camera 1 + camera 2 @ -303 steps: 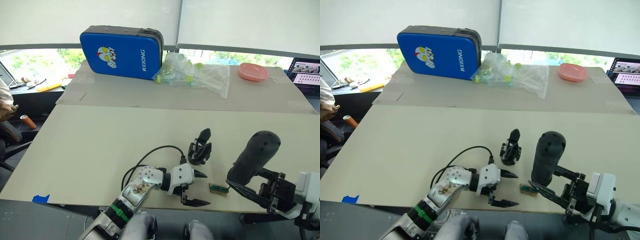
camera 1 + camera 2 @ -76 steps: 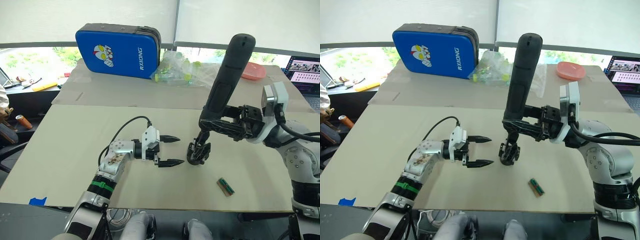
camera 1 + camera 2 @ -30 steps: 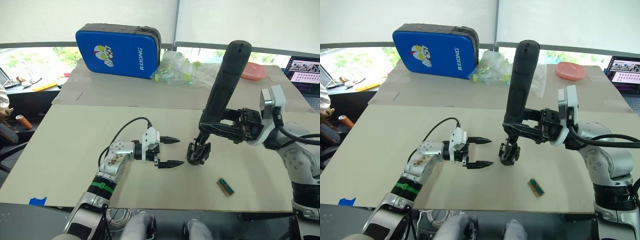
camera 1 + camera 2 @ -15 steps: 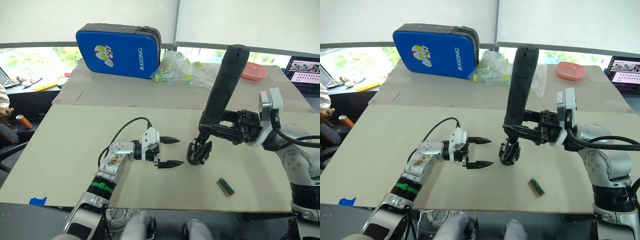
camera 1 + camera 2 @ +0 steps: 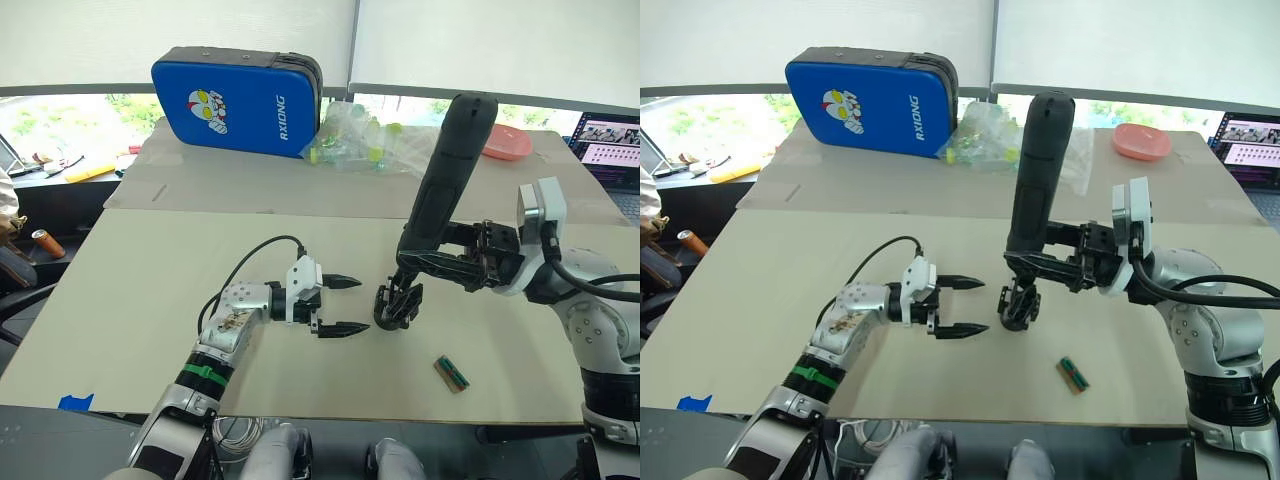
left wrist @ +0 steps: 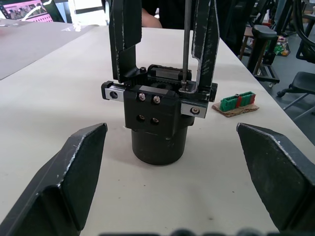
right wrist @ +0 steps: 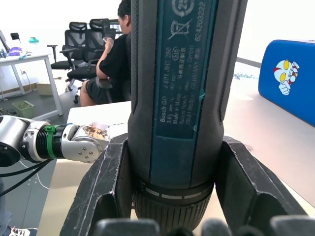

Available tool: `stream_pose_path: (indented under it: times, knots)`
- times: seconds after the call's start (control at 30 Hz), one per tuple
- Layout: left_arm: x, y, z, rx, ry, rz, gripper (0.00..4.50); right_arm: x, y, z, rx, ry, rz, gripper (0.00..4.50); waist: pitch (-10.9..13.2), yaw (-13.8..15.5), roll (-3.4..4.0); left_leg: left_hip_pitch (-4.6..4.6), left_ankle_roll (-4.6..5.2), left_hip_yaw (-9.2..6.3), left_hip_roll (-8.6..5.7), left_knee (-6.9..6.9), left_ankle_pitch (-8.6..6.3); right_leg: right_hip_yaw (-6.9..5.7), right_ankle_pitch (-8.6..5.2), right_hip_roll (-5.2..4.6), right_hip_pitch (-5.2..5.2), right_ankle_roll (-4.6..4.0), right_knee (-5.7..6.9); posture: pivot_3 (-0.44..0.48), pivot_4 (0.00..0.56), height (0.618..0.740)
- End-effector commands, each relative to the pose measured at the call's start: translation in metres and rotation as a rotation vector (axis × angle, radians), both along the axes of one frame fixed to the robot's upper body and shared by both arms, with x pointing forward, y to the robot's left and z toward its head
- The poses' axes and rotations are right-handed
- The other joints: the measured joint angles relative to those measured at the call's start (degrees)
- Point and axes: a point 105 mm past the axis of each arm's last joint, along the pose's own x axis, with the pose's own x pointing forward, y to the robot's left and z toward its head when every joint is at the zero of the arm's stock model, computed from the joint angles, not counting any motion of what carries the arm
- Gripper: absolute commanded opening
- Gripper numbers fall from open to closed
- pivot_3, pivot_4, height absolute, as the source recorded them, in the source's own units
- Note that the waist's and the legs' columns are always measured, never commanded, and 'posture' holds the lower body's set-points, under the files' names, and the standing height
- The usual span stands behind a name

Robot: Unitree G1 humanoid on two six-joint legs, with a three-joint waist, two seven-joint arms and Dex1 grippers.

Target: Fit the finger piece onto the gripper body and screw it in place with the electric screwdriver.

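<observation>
The gripper body (image 5: 398, 303) stands mid-table on its round base. Two black tapered pieces rise from it, seen in the left wrist view. The finger piece (image 6: 204, 29) is the one the bit comes down beside. My right gripper (image 5: 424, 262) is shut on the lower end of the electric screwdriver (image 5: 447, 175), a thick black cylinder held nearly upright. Its thin metal bit (image 6: 186, 44) reaches a screw on the body's bracket. My left gripper (image 5: 352, 304) hangs open just left of the body, level with it, fingers (image 6: 74, 177) apart and touching nothing.
A green connector on a cardboard scrap (image 5: 452, 373) lies near the table's front edge. At the back are a blue case (image 5: 240, 100), a plastic bag of bottles (image 5: 375, 145) and a pink plate (image 5: 505, 143). A seated person (image 7: 110, 64) shows beyond the table.
Since ten seconds ago my right gripper has carried the screwdriver from the front edge to upright over the gripper body. In the last second it sank slightly. The left gripper stays open.
</observation>
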Motion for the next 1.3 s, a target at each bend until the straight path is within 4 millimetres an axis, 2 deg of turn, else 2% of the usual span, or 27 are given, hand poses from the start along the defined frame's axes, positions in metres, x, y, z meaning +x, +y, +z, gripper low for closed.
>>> stream_pose_path:
  times: [0.03, 0.33, 1.3]
  knots:
    - [0.0, -0.007, 0.004, 0.003, -0.038, -0.004, 4.5, -0.008, 0.004, 0.009, 0.002, -0.057, 0.028, 1.94, 0.0, 0.0, 0.0, 0.0, 0.0, 0.0, 0.0, 0.0, 0.0, 0.0, 0.0, 0.0, 0.0, 0.0, 0.0, 0.0, 0.15, 0.74]
    - [0.002, -0.014, -0.009, 0.075, -0.048, -0.002, 4.5, -0.009, 0.005, 0.011, -0.004, -0.069, 0.029, 1.94, 0.0, 0.04, 0.0, 0.0, 0.0, 0.0, 0.0, 0.0, 0.0, 0.0, 0.0, 0.0, 0.0, 0.0, 0.0, 0.0, 0.15, 0.74]
    - [0.006, -0.059, -0.025, 0.145, -0.046, -0.029, 4.5, -0.008, 0.003, 0.012, -0.01, -0.066, 0.018, 1.94, 0.01, 0.09, -0.02, -0.03, 0.04, 0.0, 0.0, 0.02, -0.02, -0.02, 0.01, -0.13, -0.01, 0.01, -0.01, 0.0, 0.15, 0.74]
